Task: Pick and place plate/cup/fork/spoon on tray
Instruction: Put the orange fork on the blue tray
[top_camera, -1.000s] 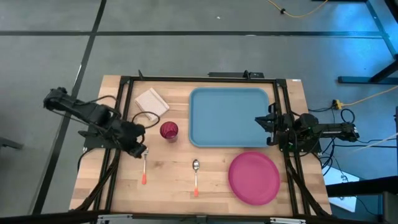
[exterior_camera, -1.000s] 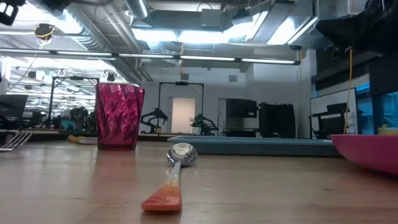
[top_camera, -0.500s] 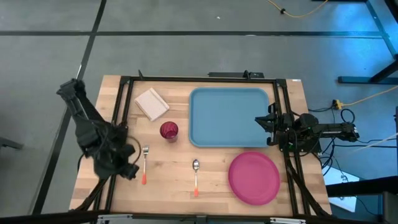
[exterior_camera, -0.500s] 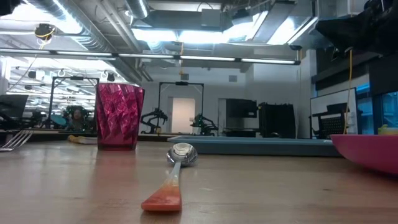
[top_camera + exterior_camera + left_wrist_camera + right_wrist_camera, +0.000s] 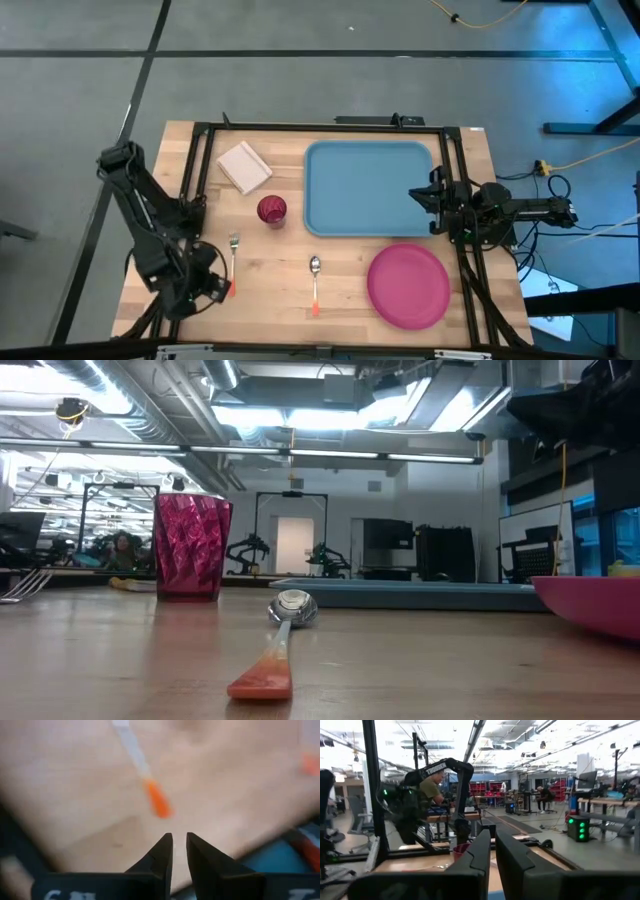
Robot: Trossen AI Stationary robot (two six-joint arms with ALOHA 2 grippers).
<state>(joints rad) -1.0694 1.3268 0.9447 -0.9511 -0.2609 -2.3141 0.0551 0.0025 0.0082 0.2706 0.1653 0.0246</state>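
Observation:
The fork (image 5: 233, 262) lies flat on the table at the near left, its orange handle (image 5: 157, 802) toward the near edge. My left gripper (image 5: 218, 287) hovers beside that handle end, slightly open and empty; in the left wrist view (image 5: 179, 846) the handle lies ahead of the fingertips, apart from them. The spoon (image 5: 315, 282) lies flat near the middle. The dark red cup (image 5: 272, 210) stands upright left of the light-blue tray (image 5: 368, 187). The pink plate (image 5: 408, 285) lies near right. My right gripper (image 5: 420, 197) waits shut at the tray's right rim.
A white napkin (image 5: 245, 165) lies at the far left of the table. A black frame (image 5: 320, 127) runs around the table's edges. People and benches show in the room beyond the table. Bare wood lies between the fork and the spoon.
My left gripper has swung from beside the cup and the fork's prongs toward the table's near left, ending by the fork's handle end. Its arm has turned about as it went. The fork and all other things have stayed in place.

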